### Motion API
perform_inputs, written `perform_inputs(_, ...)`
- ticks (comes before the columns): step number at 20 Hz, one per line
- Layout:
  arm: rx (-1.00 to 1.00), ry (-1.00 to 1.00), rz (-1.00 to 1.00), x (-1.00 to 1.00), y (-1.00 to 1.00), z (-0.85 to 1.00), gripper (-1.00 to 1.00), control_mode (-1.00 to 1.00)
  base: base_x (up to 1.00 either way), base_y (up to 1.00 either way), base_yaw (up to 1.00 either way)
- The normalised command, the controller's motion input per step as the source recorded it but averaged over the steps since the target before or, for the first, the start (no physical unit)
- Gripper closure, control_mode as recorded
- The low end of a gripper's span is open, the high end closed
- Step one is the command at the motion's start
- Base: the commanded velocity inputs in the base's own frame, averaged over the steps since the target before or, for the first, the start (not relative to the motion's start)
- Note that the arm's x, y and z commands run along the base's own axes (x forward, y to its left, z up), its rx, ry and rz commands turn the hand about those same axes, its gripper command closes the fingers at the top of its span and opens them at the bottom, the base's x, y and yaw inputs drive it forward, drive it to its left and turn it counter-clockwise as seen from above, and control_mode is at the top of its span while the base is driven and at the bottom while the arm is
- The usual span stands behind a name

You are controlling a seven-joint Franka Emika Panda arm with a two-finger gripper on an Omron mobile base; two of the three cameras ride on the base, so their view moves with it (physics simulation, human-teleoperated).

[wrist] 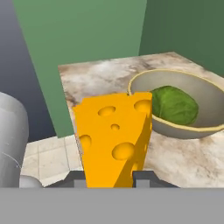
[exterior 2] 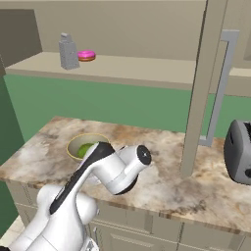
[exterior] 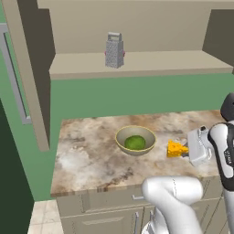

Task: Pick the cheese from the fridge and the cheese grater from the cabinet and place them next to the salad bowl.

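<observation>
My gripper (exterior: 183,151) is shut on the cheese (exterior: 175,148), an orange-yellow wedge with holes held low over the marble counter (exterior: 91,155). The cheese is just right of the salad bowl (exterior: 119,137). In the hand view the cheese (wrist: 113,135) stands upright between my fingertips (wrist: 145,177), and the tan bowl (wrist: 144,78) with its green lump (wrist: 175,105) lies close behind it. The grey cheese grater (exterior: 114,50) stands upright on the open cabinet's shelf (exterior: 160,61) above the counter; from the right it shows as the grater (exterior 2: 68,51). My arm partly covers the bowl (exterior 2: 81,147).
The cabinet door (exterior 2: 203,88) with its grey bar handle (exterior 2: 218,88) hangs open over the counter's right part. A silver toaster (exterior 2: 239,152) stands right of it. A pink disc (exterior 2: 87,55) lies beside the grater. The other door (exterior: 32,77) stands open at left.
</observation>
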Motion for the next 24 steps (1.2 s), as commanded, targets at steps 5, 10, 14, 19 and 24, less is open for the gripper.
perform_inputs(5,0.00,0.00,0.00,0.23,-0.05,-0.28,1.00,-1.00,0.00,0.00,0.00)
perform_inputs(10,0.00,0.00,0.00,0.22,-0.12,-0.20,1.00,-1.00,0.00,0.00,0.00)
perform_inputs(14,-0.01,0.00,0.00,0.28,-0.02,-0.22,1.00,-1.00,0.00,0.00,0.00)
perform_inputs(19,-0.01,0.01,0.00,0.42,-0.01,-0.26,1.00,-1.00,0.00,0.00,0.00)
perform_inputs(24,-0.01,0.04,0.00,0.48,-0.07,-0.28,1.00,-1.00,0.00,0.00,0.00)
